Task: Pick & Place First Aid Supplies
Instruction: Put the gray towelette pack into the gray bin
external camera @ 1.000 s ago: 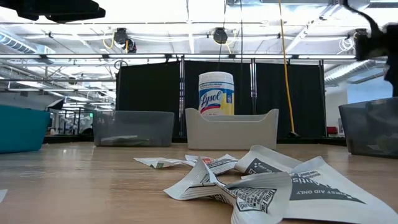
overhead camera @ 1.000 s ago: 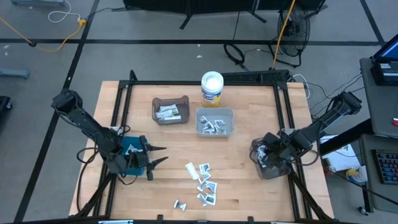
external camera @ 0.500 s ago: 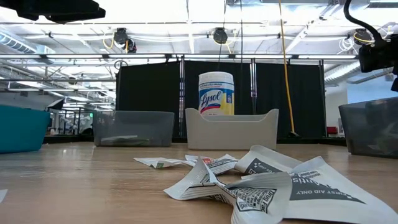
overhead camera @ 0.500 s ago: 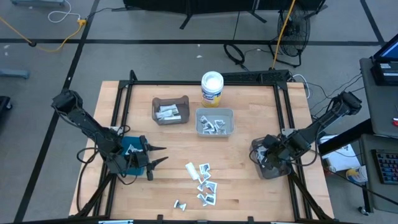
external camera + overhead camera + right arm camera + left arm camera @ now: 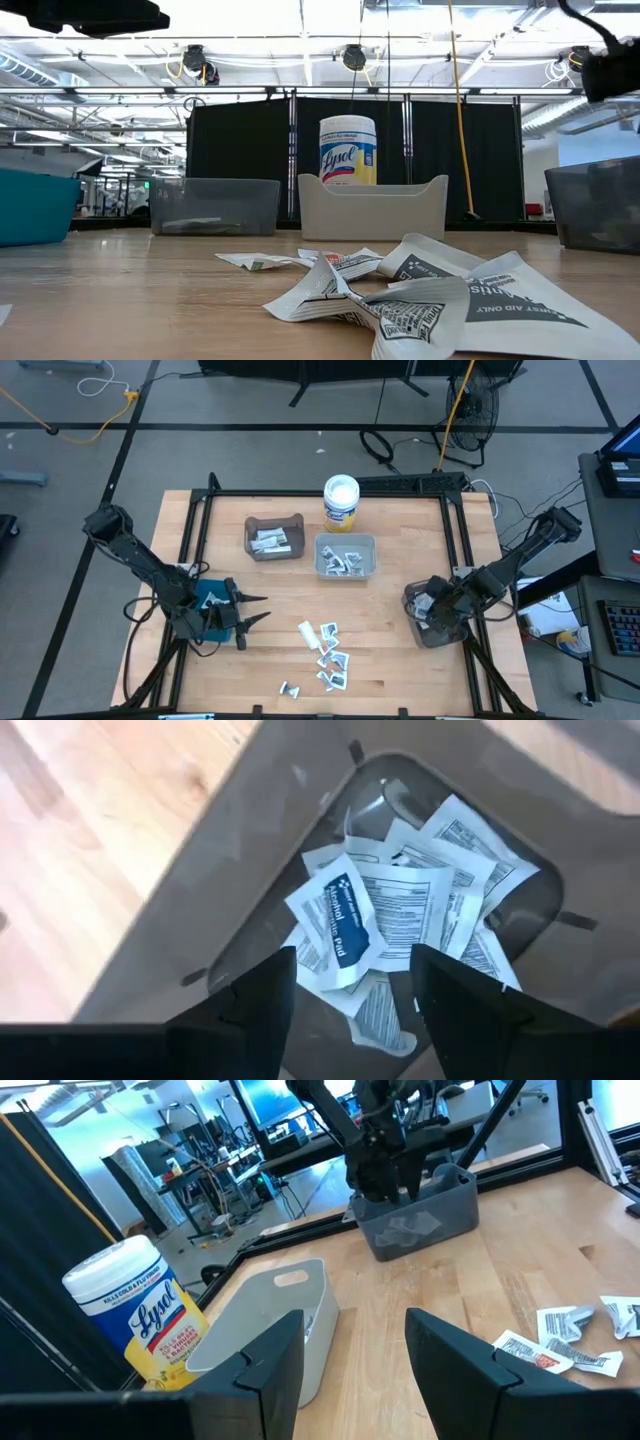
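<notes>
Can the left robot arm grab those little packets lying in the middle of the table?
Probably yes. The left gripper is open and pointing toward the loose packets, with only bare table between them and no bin in the way.

Small flat white first aid packets [image 5: 323, 652] are lying scattered on the wood near the table's front edge, while others [image 5: 390, 925] are sitting piled in a dark grey bin [image 5: 200, 890].

Table [image 5: 390, 660]: pale wood, dark frame along its edges.
Round tub [image 5: 341, 501]: white, blue-yellow label, at 12 o'clock, upright.
Brown bin [image 5: 274, 537]: at 11 o'clock.
Light grey bin [image 5: 346, 556]: just beside the brown bin, below the tub.
Dark grey bin [image 5: 414, 628]: at 3 o'clock.
Teal bin [image 5: 35, 205]: at 9 o'clock.
</notes>
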`<state>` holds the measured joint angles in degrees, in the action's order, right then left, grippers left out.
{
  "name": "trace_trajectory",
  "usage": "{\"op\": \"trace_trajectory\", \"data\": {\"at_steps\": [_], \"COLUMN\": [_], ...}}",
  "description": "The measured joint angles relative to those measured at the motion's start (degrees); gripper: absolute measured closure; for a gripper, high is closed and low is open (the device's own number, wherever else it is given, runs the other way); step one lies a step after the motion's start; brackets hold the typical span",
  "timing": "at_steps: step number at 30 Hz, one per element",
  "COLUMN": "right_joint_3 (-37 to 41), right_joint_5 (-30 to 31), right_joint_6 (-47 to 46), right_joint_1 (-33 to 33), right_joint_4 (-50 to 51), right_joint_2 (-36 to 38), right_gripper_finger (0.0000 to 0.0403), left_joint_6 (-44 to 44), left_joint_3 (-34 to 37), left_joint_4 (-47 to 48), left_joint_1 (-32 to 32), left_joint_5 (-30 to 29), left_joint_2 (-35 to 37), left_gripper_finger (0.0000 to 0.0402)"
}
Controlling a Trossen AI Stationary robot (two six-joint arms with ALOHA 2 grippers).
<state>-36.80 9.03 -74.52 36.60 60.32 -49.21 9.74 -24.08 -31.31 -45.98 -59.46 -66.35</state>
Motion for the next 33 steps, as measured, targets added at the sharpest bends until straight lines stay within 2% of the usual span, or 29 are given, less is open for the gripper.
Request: {"op": "trace_trajectory", "data": {"at_steps": [4,8,13,16,20,23,26,30,33], "right_joint_3": [-2.7,-5.4,-8.2,-8.3,-8.2,-5.7,-1.5,3.9,4.9], "right_joint_5": [1.6,4.4,12.3,16.9,19.4,18.9,14.5,10.0,7.1], "right_joint_6": [0.6,3.2,15.2,29.6,50.6,66.5,79.6,80.7,76.5], "right_joint_1": [0.0,0.0,0.0,0.0,-0.1,-0.1,-0.4,-2.9,-5.6], "right_joint_4": [2.9,4.3,-2.1,-13.4,-31.7,-48.4,-64.2,-81.7,-85.4], "right_joint_2": [2.4,4.0,4.6,4.5,3.2,1.9,-0.4,-4.9,-9.4], "right_gripper_finger": [0.0212,0.0222,0.0229,0.0229,0.0229,0.0228,0.0227,0.0229,0.0228], "left_joint_6": [-1.1,-1.8,-3.0,-4.0,-4.8,-5.8,-7.2,-7.8,-7.7], "left_joint_3": [0.0,0.0,0.0,0.0,0.0,0.0,0.0,0.0,0.0], "left_joint_4": [0.0,0.0,0.0,-0.4,-2.0,-2.9,-3.0,-2.8,-2.7], "left_joint_1": [1.1,2.8,5.4,7.0,9.0,10.4,11.5,12.3,12.3], "left_joint_5": [0.1,3.5,6.6,8.4,11.6,15.7,20.3,25.1,26.5], "left_joint_2": [0.0,0.0,0.0,0.0,0.0,0.0,0.0,0.0,0.0], "left_gripper_finger": [0.022,0.022,0.022,0.022,0.022,0.022,0.022,0.022,0.022]}}
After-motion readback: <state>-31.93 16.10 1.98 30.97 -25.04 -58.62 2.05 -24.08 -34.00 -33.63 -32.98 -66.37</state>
